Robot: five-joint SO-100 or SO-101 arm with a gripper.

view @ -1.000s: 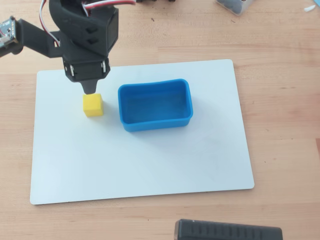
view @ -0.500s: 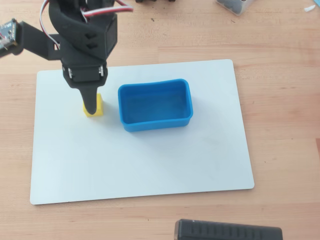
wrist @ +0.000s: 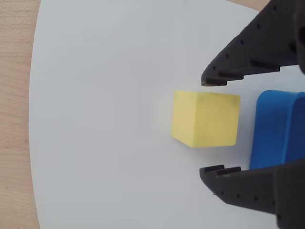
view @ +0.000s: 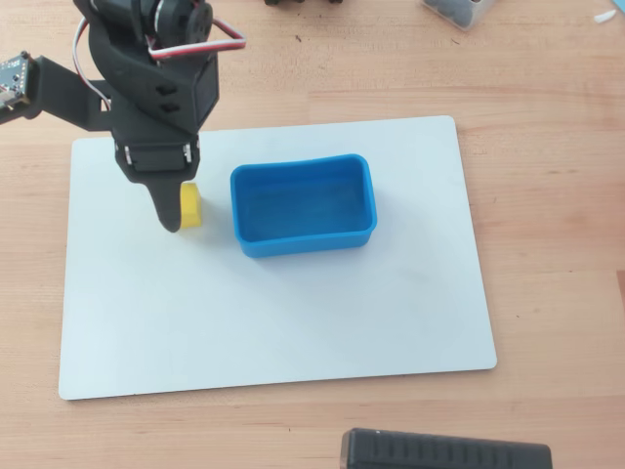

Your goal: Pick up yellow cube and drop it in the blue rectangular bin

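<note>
The claw [wrist: 212, 126] is held wide around the yellow cube [wrist: 206, 118] for grasping; the blue rectangular bin [wrist: 271, 129] is seen at 3 o'clock.

Lighting: bright, even, diffuse daylight in both views. Shadows: faint and soft-edged, one beneath the gripper [view: 174, 221] on the white board [view: 293, 322] in the overhead view. Glare: none; board near overexposed in the wrist view. Focus: overhead slightly soft; wrist sharp on the yellow cube [wrist: 206, 118].

Plain yellow cube [wrist: 206, 118], bright-blue bin [view: 304, 242], black end effector [wrist: 211, 127], white board [view: 273, 322].
</note>
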